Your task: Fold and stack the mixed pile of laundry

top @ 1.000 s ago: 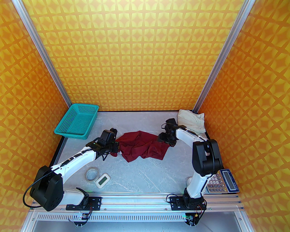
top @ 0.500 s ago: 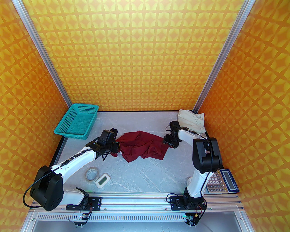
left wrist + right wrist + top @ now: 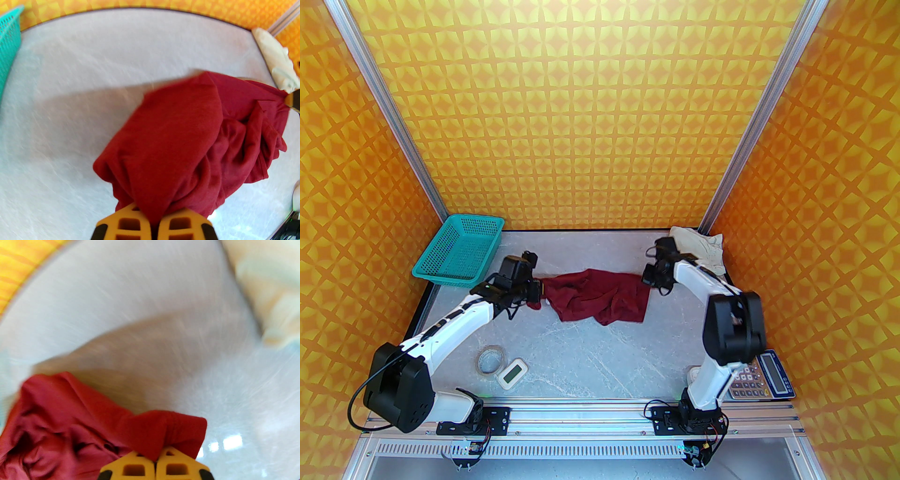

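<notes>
The left gripper [image 3: 539, 293] is clenched on the left end of the dark red T-shirt [image 3: 600, 297], which is strung across mid-bench. The right gripper [image 3: 648, 277] pinches its right end. The cream garment [image 3: 703, 248] lies in the far right corner of the grey marbled bench [image 3: 604, 361], between orange patterned walls [image 3: 600, 117].

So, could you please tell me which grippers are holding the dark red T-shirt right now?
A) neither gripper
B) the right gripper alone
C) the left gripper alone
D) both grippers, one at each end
D: the left gripper is pinched shut on one end of the dark red T-shirt, and the right gripper is pinched shut on the opposite end.
</notes>
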Available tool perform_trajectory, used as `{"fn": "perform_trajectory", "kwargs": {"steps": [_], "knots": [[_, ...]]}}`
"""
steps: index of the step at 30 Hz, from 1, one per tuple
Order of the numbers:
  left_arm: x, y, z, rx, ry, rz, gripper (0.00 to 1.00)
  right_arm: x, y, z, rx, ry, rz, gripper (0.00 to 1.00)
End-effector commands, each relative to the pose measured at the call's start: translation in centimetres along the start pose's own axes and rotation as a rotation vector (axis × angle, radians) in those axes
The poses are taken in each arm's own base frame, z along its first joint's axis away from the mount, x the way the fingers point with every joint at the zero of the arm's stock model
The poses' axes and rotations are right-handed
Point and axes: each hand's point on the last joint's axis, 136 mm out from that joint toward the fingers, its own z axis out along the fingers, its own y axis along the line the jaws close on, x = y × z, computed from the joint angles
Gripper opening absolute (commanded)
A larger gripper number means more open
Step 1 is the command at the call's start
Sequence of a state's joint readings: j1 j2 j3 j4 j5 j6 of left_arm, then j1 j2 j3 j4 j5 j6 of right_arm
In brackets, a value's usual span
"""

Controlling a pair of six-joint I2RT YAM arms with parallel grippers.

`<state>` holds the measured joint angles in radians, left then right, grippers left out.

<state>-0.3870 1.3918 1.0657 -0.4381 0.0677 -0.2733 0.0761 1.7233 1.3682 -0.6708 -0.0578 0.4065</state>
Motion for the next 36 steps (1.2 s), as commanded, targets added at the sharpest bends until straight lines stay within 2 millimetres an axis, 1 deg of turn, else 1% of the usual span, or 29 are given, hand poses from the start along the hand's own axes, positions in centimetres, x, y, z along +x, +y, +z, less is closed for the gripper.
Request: {"fn": "perform_trajectory", "kwargs": {"steps": [1, 3, 5, 7, 9, 11, 13, 16, 18, 19, 20, 21, 23, 24, 25, 26, 28, 29, 30, 32, 33, 34, 35, 36], "knots": [[-4.4, -0.5, -4.1, 0.029, -0.132, 0.040, 0.01, -3.1, 1.3, -5.9, -0.043, -0.150, -0.046, 0.00], [-6.0, -0.4, -6.4, 0.026, -0.192, 0.049, 0.01, -4.0, 1.9, -9.1, -0.080, -0.234, -0.056, 0.00], [-7.6, -0.7, -9.5, 0.034, -0.270, 0.068, 0.01, -4.6, 2.5, -12.5, -0.115, -0.313, -0.067, 0.00], [-9.1, -1.4, -13.3, 0.048, -0.365, 0.095, 0.02, -4.6, 2.9, -15.9, -0.158, -0.389, -0.083, 0.00], [-10.0, -2.1, -17.6, 0.062, -0.459, 0.122, 0.02, -4.2, 2.8, -19.2, -0.175, -0.466, -0.090, 0.00], [-10.3, -2.6, -21.1, 0.073, -0.536, 0.145, 0.02, -3.3, 2.5, -22.3, -0.195, -0.536, -0.104, 0.00], [-10.2, -3.0, -25.1, 0.082, -0.619, 0.173, 0.02, -2.1, 2.3, -25.9, -0.219, -0.613, -0.126, 0.00], [-9.8, -3.6, -30.7, 0.086, -0.730, 0.221, 0.02, -0.8, 1.4, -31.0, -0.217, -0.730, -0.139, 0.00], [-9.7, -4.1, -33.1, 0.093, -0.766, 0.257, 0.01, -0.3, 1.0, -33.9, -0.218, -0.794, -0.146, 0.00], [-9.7, -4.3, -33.8, 0.097, -0.768, 0.268, 0.01, -0.2, 1.0, -35.1, -0.220, -0.819, -0.151, 0.00], [-9.9, -4.3, -33.8, 0.092, -0.758, 0.272, 0.00, -0.3, 1.0, -35.7, -0.221, -0.827, -0.150, 0.00], [-10.4, -4.3, -33.5, 0.084, -0.743, 0.270, 0.00, -0.6, 1.1, -35.7, -0.216, -0.816, -0.149, 0.00], [-11.7, -3.7, -31.4, 0.043, -0.684, 0.244, 0.00, -1.5, 1.6, -33.9, -0.211, -0.766, -0.142, 0.00], [-12.5, -3.3, -29.7, 0.023, -0.647, 0.226, 0.00, -2.1, 1.8, -32.2, -0.205, -0.729, -0.127, 0.00], [-13.3, -2.9, -27.4, 0.009, -0.597, 0.206, 0.00, -2.8, 1.9, -30.2, -0.199, -0.693, -0.107, 0.00], [-14.1, -2.6, -25.6, -0.002, -0.561, 0.193, 0.00, -3.4, 2.1, -28.5, -0.195, -0.668, -0.094, 0.00], [-15.4, -1.3, -18.9, -0.028, -0.433, 0.165, 0.01, -4.8, 1.9, -23.4, -0.161, -0.606, -0.050, 0.00], [-15.8, -0.7, -16.3, -0.030, -0.387, 0.153, 0.04, -5.4, 1.8, -21.4, -0.142, -0.589, -0.034, 0.00], [-16.1, 0.1, -12.8, -0.033, -0.333, 0.133, 0.06, -5.9, 1.6, -18.4, -0.121, -0.560, -0.015, 0.00], [-16.5, 2.0, -5.9, -0.025, -0.231, 0.082, 0.06, -6.7, 1.2, -13.8, -0.080, -0.499, 0.015, 0.00], [-16.6, 3.0, -2.4, -0.023, -0.189, 0.061, 0.07, -7.0, 1.4, -10.9, -0.078, -0.464, 0.024, 0.00], [-16.7, 4.1, 1.0, -0.019, -0.151, 0.038, 0.13, -7.6, 1.4, -8.6, -0.077, -0.460, 0.034, 0.07], [-16.8, 5.0, 3.7, -0.019, -0.126, 0.021, 0.26, -8.1, 1.3, -6.4, -0.064, -0.451, 0.048, 0.17], [-16.9, 5.8, 6.6, -0.017, -0.102, 0.005, 0.40, -8.6, 1.1, -3.9, -0.043, -0.428, 0.054, 0.29]]}}
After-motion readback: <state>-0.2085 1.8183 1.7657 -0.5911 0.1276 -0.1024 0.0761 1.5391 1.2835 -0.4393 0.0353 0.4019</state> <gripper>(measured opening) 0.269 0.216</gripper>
